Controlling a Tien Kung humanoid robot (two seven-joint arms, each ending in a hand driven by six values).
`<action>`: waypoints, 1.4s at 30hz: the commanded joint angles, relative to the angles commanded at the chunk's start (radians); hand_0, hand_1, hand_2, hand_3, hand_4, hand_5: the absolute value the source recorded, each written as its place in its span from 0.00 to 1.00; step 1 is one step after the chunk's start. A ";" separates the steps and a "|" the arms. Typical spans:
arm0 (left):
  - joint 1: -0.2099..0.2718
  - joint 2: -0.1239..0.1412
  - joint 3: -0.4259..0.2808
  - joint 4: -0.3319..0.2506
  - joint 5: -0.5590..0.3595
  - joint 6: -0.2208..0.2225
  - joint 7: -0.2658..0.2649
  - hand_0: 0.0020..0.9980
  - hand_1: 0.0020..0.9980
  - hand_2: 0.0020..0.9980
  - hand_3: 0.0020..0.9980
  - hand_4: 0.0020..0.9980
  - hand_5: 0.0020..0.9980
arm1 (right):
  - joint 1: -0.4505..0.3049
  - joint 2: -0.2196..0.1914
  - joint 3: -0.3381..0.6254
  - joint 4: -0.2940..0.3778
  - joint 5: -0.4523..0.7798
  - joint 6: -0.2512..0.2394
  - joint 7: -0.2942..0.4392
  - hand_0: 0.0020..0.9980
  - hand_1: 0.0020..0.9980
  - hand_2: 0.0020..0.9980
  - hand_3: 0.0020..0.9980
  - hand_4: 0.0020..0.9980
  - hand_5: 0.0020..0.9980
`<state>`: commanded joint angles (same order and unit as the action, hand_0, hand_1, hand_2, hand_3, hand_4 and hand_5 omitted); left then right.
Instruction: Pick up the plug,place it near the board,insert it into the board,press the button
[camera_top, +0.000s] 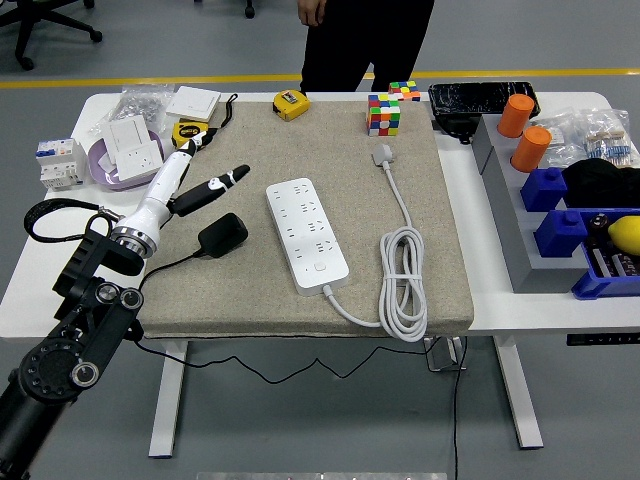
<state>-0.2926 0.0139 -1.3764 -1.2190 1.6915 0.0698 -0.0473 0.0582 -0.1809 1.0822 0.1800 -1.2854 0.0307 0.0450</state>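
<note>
Robot's left arm (75, 335) at lower left is chunky black with round silver-capped joints and a looping black cable; its left hand (185, 175) is white-shelled with dark fingers. Person (365, 40) at top center wears all black.
</note>
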 joint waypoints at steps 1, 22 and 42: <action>0.019 -0.007 -0.014 -0.024 -0.046 -0.009 0.001 1.00 1.00 1.00 0.97 1.00 1.00 | -0.001 0.001 0.002 0.000 0.000 0.000 0.000 0.96 0.90 0.85 0.86 1.00 0.96; 0.207 -0.014 -0.116 -0.164 -0.535 -0.073 0.047 0.91 0.91 0.86 0.87 1.00 1.00 | 0.000 0.011 0.009 0.000 -0.003 -0.002 0.003 0.96 0.90 0.85 0.86 1.00 0.95; 0.221 -0.014 -0.110 -0.170 -0.490 -0.073 0.051 0.90 0.87 0.85 0.86 1.00 1.00 | -0.004 0.015 0.012 0.000 -0.017 -0.002 0.000 0.96 0.90 0.85 0.86 1.00 0.96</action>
<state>-0.0713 0.0000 -1.4867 -1.3891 1.2017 -0.0027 0.0033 0.0539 -0.1662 1.0944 0.1800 -1.3028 0.0287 0.0450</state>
